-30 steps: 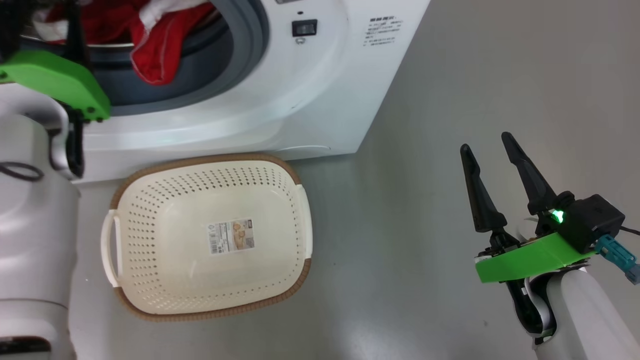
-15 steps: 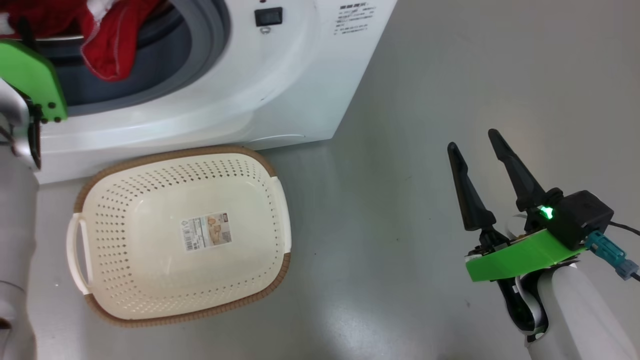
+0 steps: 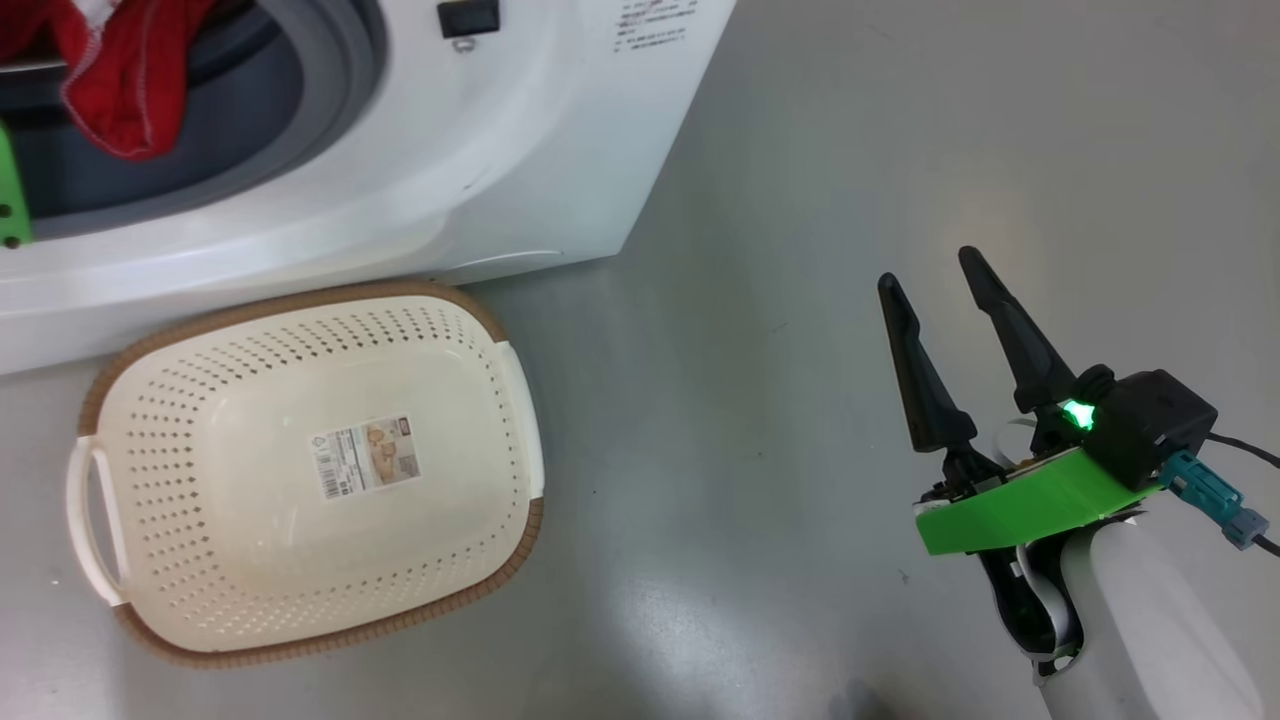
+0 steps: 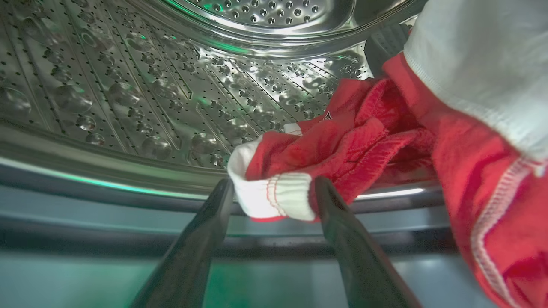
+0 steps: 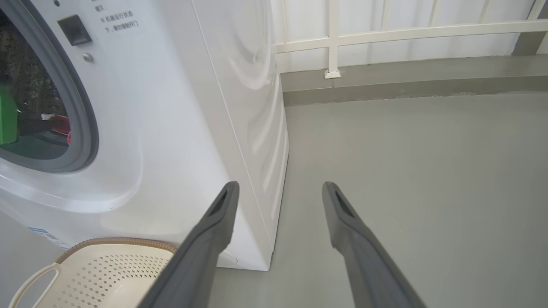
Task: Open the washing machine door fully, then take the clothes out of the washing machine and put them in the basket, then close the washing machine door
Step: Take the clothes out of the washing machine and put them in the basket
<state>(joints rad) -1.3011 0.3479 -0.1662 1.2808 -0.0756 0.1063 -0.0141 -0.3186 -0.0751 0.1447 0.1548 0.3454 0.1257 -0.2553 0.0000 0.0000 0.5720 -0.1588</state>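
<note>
The white washing machine has its mouth uncovered; the washing machine door is out of view. Red and white clothes hang over the grey gasket. In the left wrist view my left gripper is open inside the steel drum, a white cuff of the clothes lying between its fingertips. The cream basket sits empty on the floor in front of the machine. My right gripper hangs open over bare floor, well right of the basket, with nothing in it; it shows as the right gripper beside the machine's corner.
Grey floor stretches to the right of the machine. A white railing and a low grey kerb run along the back. The green wrist plate of my left arm shows at the left edge by the drum mouth.
The head camera has swung, so machine and basket slide left in the picture and my left arm has almost left it. The right gripper stays open with nothing in it.
</note>
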